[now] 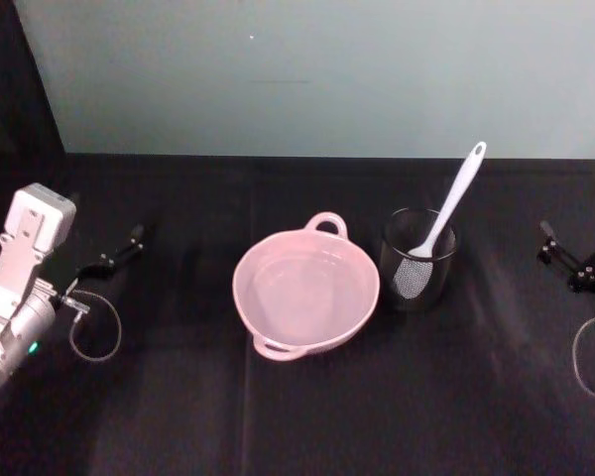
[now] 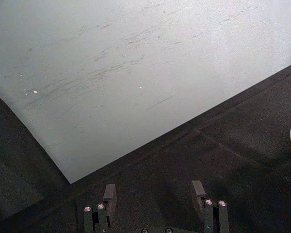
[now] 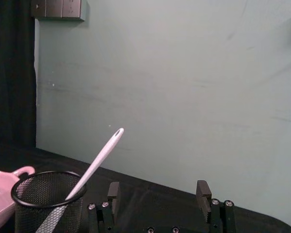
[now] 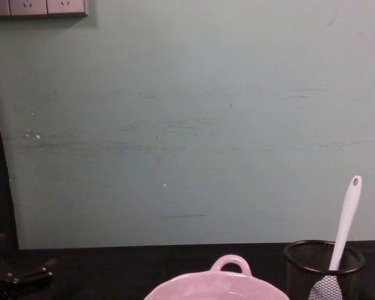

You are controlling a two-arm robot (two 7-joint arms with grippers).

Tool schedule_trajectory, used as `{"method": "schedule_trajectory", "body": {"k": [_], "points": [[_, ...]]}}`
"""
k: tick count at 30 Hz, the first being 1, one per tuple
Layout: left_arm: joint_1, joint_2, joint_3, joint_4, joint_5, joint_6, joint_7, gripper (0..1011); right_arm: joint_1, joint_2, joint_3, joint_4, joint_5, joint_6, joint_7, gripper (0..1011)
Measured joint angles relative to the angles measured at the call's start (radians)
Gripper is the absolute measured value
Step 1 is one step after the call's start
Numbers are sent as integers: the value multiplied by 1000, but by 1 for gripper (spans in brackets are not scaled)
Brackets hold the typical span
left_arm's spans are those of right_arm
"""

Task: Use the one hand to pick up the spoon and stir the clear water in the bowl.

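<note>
Bowl [image 1: 305, 293] sits mid-worktop [image 1: 178, 416], water inside untouched. Spoon [image 1: 446, 214] stands in the mesh cup [image 1: 418, 260] just right of it, not yet picked. Right tool [image 3: 157, 194] near the cup, jaws apart; left tool [image 2: 155, 194] parked, apart. Everything left.

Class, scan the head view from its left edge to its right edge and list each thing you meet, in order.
left gripper → pink bowl → black mesh cup holding the white spoon → right gripper
</note>
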Motion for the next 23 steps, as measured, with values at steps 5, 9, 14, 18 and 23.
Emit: {"method": "schedule_trajectory", "body": {"k": [5, 9, 14, 18, 23], "points": [[0, 0, 0, 0, 0, 0, 0, 1011, 8, -15, 3, 6, -16, -8, -8, 1003], [0, 0, 0, 0, 0, 0, 0, 1011, 8, -13, 3, 6, -15, -8, -7, 1003], [0, 0, 0, 0, 0, 0, 0, 1011, 7, -12, 2, 6, -14, -8, -7, 1003], [0, 0, 0, 0, 0, 0, 0, 1011, 7, -11, 2, 6, -12, -7, -5, 1003], [0, 0, 0, 0, 0, 0, 0, 1011, 7, -11, 1, 6, -11, -6, -4, 1003]]}}
